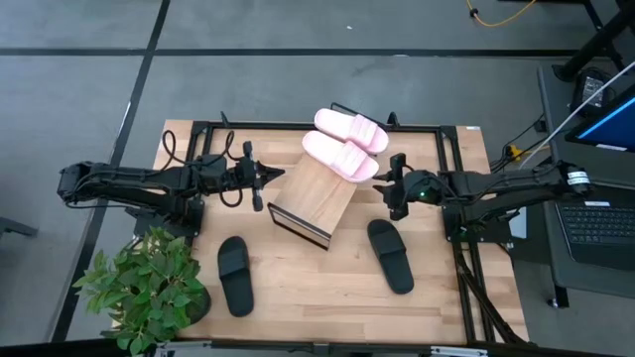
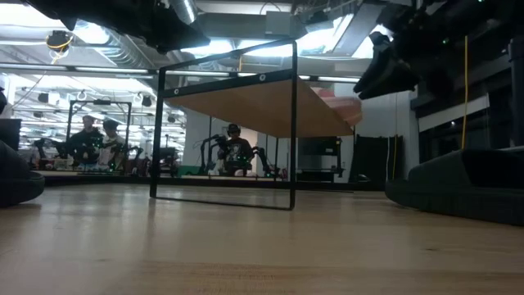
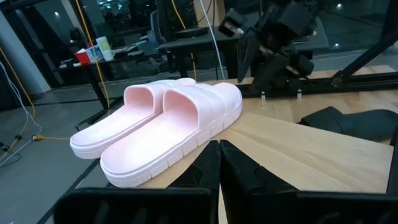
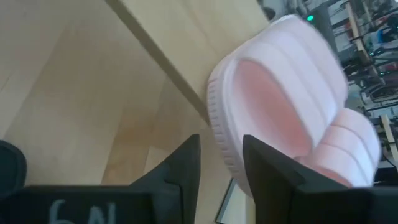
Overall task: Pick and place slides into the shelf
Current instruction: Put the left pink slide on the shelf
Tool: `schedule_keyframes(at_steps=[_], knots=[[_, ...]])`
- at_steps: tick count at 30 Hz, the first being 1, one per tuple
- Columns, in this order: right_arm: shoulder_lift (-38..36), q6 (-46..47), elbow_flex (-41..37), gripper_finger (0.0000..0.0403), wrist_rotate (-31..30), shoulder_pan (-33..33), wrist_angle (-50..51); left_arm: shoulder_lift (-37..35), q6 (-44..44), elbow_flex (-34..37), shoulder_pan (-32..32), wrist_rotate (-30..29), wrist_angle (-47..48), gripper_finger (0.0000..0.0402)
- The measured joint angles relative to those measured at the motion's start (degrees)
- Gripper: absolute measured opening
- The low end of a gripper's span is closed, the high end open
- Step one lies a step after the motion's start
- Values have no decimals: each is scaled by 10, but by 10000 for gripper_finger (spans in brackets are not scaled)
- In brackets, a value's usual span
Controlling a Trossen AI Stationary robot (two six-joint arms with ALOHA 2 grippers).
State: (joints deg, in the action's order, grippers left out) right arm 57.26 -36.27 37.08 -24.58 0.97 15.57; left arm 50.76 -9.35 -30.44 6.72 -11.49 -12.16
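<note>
- Two pink slides (image 1: 345, 143) lie side by side on the far end of the shelf (image 1: 313, 198). One black slide (image 1: 234, 275) lies on the tabletop (image 1: 317, 288) near the plant (image 1: 144, 288); the other black slide (image 1: 390, 254) lies on the right arm's side, just below that arm.
- The right pincer (image 1: 389, 185) hangs just beside the nearer pink slide at the shelf's edge. Its jaws stand apart with nothing between them, and the slide's sole edge (image 4: 217, 118) sits just ahead of the fingertips.
- The left pincer (image 1: 270, 178) hovers at the shelf's other side, jaws pressed together and empty, pointing at the pink pair.
- The step in hand looks like reaching in to grip the nearer pink slide. To do it well, the right pincer should move in on the sole along its own line, not sideways, so the fingers do not push the slide off the level board.
- Both pink slides sit at the far end of the board; a nudge could send them over the edge.
- The likely next pick is the black slide under the right arm: come down over its strap, jaws across the width.
</note>
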Motion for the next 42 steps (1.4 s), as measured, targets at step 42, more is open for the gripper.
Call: schedule_keyframes(at_steps=[42], knots=[[27, -32, 0, 134, 1, -38, -28, 2, -3, 0, 0, 0, 1, 0]])
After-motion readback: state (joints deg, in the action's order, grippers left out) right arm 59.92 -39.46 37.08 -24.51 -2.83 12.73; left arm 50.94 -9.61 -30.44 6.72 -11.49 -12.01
